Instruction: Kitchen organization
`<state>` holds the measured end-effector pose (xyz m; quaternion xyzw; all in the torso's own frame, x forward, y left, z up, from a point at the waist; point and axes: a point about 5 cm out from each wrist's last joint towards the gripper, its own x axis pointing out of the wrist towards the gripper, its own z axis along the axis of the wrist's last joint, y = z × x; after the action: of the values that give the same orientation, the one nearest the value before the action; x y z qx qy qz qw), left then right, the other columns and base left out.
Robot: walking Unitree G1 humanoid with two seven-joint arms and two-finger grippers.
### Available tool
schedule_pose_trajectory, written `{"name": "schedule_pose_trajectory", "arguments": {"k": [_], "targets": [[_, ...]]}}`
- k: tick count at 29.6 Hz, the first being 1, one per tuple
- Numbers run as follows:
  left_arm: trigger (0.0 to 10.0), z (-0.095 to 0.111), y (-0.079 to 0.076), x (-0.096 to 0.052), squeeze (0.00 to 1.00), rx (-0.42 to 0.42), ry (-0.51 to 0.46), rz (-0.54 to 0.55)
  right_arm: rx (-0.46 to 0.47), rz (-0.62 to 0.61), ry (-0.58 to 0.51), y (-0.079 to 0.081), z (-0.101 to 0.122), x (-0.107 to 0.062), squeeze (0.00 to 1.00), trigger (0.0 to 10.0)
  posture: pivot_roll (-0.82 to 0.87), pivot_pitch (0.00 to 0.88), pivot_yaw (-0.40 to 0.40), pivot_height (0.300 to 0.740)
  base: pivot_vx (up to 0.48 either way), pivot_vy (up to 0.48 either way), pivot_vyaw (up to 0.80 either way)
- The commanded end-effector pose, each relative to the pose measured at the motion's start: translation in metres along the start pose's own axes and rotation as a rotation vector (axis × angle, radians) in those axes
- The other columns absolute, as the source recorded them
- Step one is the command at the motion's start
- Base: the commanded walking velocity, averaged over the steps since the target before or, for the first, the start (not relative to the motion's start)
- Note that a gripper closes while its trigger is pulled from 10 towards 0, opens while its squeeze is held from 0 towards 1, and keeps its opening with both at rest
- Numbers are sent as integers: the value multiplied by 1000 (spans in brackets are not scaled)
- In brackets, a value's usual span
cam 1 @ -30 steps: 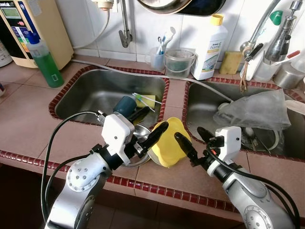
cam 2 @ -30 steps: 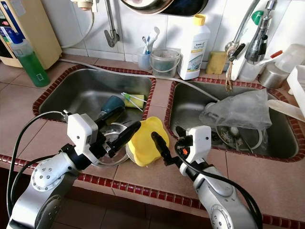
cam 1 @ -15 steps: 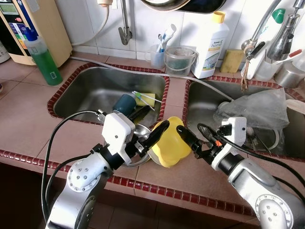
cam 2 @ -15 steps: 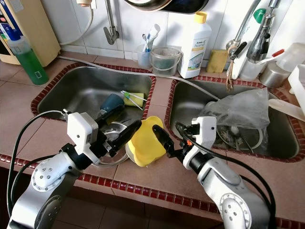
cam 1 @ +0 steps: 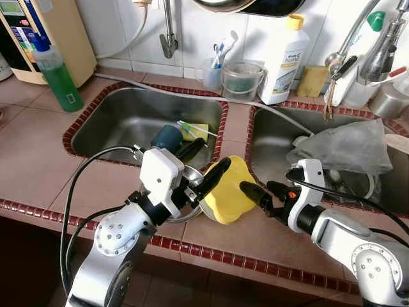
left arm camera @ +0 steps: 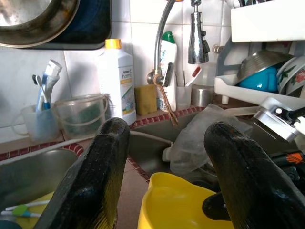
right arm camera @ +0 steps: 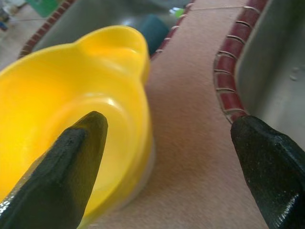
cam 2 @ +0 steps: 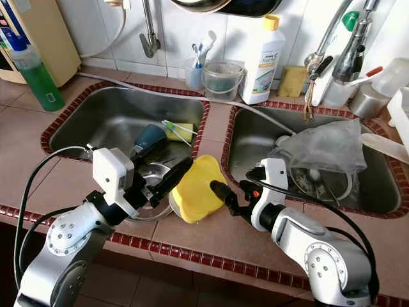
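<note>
A yellow plastic bowl (cam 1: 229, 195) rests tilted on the tiled counter strip between the two sinks, leaning on a steel bowl (cam 1: 190, 175). My left gripper (cam 1: 203, 165) is open just above the bowl's left side, one finger over its rim. In the left wrist view the yellow bowl (left arm camera: 176, 200) lies below and between the spread fingers (left arm camera: 100, 171). My right gripper (cam 1: 262, 190) is open at the bowl's right edge. The right wrist view has one finger (right arm camera: 71, 157) inside the yellow bowl (right arm camera: 71, 90) and the other over the counter, so the rim stands between them.
The left sink (cam 1: 121, 121) holds a teal cup (cam 1: 169, 139), a yellow sponge and a toothbrush (cam 1: 197, 130). A crumpled plastic bag (cam 1: 345, 147) covers dishes in the right sink. A green soap bottle (cam 1: 56, 73) and white detergent bottle (cam 1: 285, 61) stand behind.
My right gripper has swung in toward the yellow bowl and now straddles its right rim. The left gripper has stayed by the bowl's left side.
</note>
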<state>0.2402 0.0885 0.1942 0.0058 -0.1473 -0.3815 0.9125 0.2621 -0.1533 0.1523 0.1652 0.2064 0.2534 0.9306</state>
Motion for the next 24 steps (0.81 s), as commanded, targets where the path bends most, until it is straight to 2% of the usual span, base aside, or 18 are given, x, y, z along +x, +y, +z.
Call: {"name": "schedule_pose_trajectory", "arguments": {"k": [1, 6, 9, 11, 22, 24], "targets": [[10000, 3, -3, -2, 0, 4, 0, -24, -5, 38, -7, 2, 4, 1, 0, 10000, -104, 96, -9, 740, 0, 0, 0], [10000, -4, -6, -11, 0, -12, 39, -79, -14, 52, -12, 0, 9, 8, 0, 10000, -100, 101, -12, 740, 0, 0, 0], [10000, -8, -10, -19, 0, 39, 68, -141, -17, 63, -16, 0, 12, 12, 0, 10000, -95, 105, -13, 740, 0, 0, 0], [10000, -11, -11, -22, 0, 41, 90, -161, -16, 71, -16, 0, 14, 16, 0, 10000, -90, 108, -12, 740, 0, 0, 0], [10000, -12, -14, -24, 0, 51, 111, -202, 33, 128, 11, -3, 8, 23, 0, 10000, -90, 114, -12, 740, 0, 0, 0], [10000, -11, -13, -22, 0, 59, 106, -198, 26, 154, 54, -3, 1, 24, 0, 10000, -90, 118, -16, 740, 0, 0, 0]]}}
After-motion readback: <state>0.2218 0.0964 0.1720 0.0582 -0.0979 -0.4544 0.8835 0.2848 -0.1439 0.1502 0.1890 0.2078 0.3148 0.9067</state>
